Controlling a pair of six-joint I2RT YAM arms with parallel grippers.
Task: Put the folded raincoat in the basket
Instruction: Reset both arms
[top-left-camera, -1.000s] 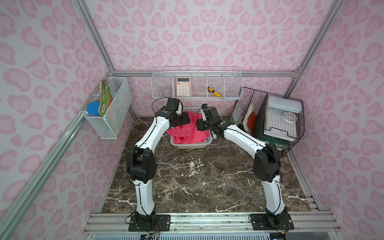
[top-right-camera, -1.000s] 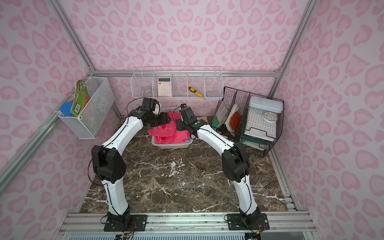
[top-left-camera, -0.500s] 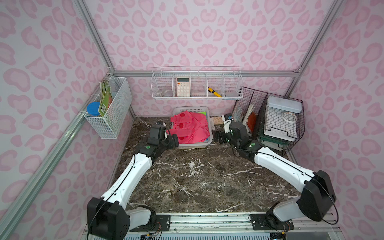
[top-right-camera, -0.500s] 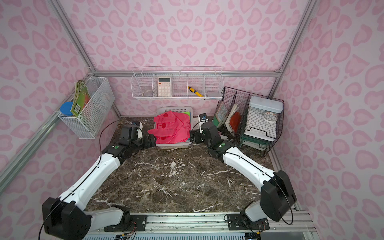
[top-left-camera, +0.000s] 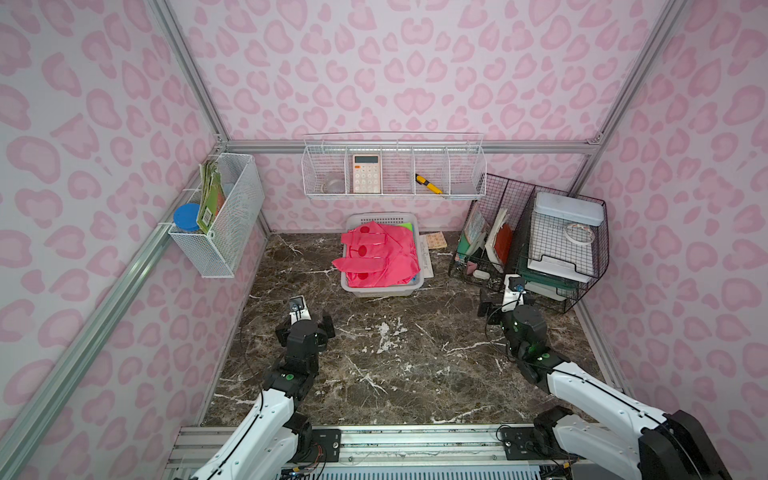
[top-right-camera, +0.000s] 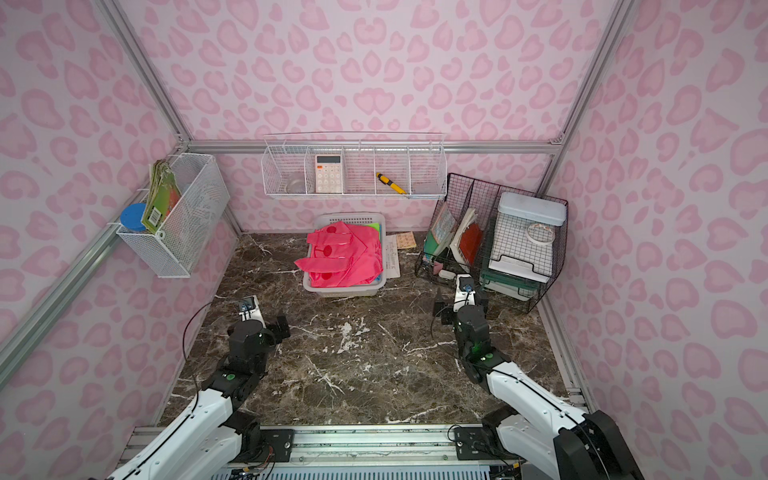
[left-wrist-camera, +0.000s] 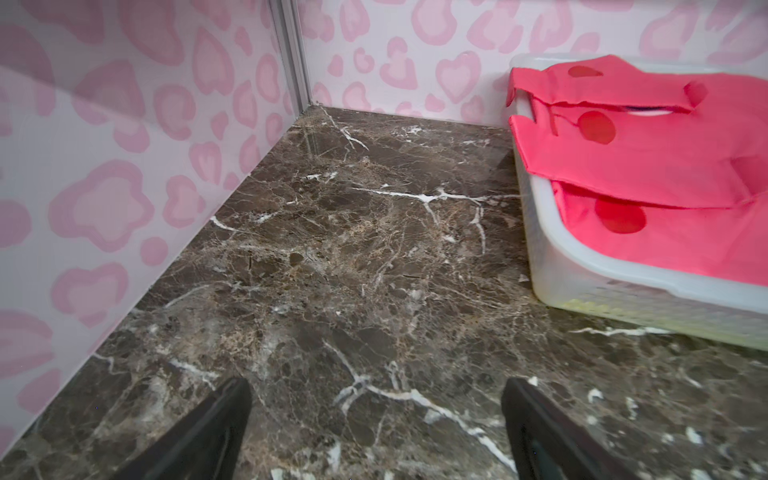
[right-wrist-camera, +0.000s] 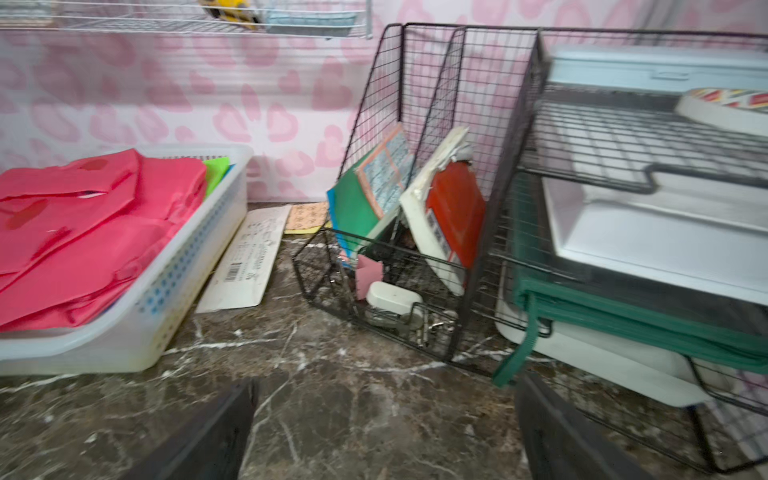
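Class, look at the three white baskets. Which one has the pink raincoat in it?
The plastic basket standing on the table, with the raincoat inside. The other two are wire and hang on walls: the side basket and the long back basket.

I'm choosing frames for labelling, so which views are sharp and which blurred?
Both top views: sharp and evenly lit, the raincoat crisp in the basket. Left wrist view: marble table mostly sharp, basket rim slightly soft. Right wrist view: blurred throughout, worst on the black wire racks.
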